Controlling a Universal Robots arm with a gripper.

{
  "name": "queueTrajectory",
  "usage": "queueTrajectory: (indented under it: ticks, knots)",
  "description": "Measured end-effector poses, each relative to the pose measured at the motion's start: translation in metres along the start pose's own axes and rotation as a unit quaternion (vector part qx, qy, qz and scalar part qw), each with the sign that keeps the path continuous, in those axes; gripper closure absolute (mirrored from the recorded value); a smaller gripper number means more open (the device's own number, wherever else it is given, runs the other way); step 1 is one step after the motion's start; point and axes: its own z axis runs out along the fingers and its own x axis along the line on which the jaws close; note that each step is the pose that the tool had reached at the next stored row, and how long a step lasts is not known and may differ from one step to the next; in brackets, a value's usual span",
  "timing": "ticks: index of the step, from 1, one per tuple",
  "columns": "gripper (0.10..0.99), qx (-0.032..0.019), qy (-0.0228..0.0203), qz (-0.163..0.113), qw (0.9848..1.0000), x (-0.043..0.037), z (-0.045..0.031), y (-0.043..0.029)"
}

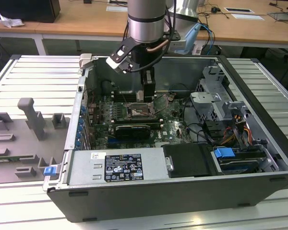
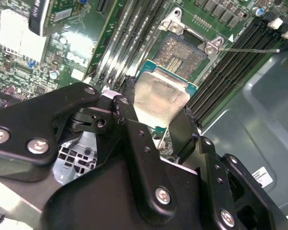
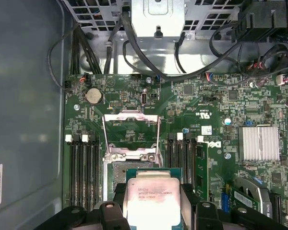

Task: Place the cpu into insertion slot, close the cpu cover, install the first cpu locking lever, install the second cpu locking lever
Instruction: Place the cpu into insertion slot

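My gripper (image 1: pixel 148 97) hangs inside the open computer case, just above the insertion slot (image 1: pixel 140 113). It is shut on the cpu (image 3: pixel 151 201), a pale silver square chip on a green base, with a black finger against each of two opposite edges. In both wrist views the cpu (image 2: pixel 161 98) hovers over one edge of the dark insertion slot (image 2: pixel 182 52), partly covering it. The cpu cover (image 3: pixel 132 130), a thin silver frame with a central window, stands flipped open beyond the insertion slot (image 3: pixel 116 171).
Black memory slots (image 3: pixel 84 165) flank the socket on both sides. A thin metal lever (image 2: pixel 249 49) sticks out beside it. A long black graphics card (image 1: pixel 132 129), a silver power supply (image 1: pixel 115 165) and a drive cage (image 1: pixel 216 98) with cables crowd the case.
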Motion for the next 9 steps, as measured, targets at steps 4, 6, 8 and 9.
queueTrajectory:
  ticks: [4,6,8,9]
  knots:
    - [0.557,0.0000,-0.0001,0.001,1.0000,0.0048,0.0103,-0.0012]
    - [0.557,0.0000,-0.0001,0.001,1.0000,0.0048,0.0126,-0.0015]
    - [0.557,0.0000,0.0001,0.001,1.0000,0.0048,0.0135,-0.0016]
    - [0.557,0.0000,0.0000,0.001,1.0000,0.0048,0.0144,-0.0016]
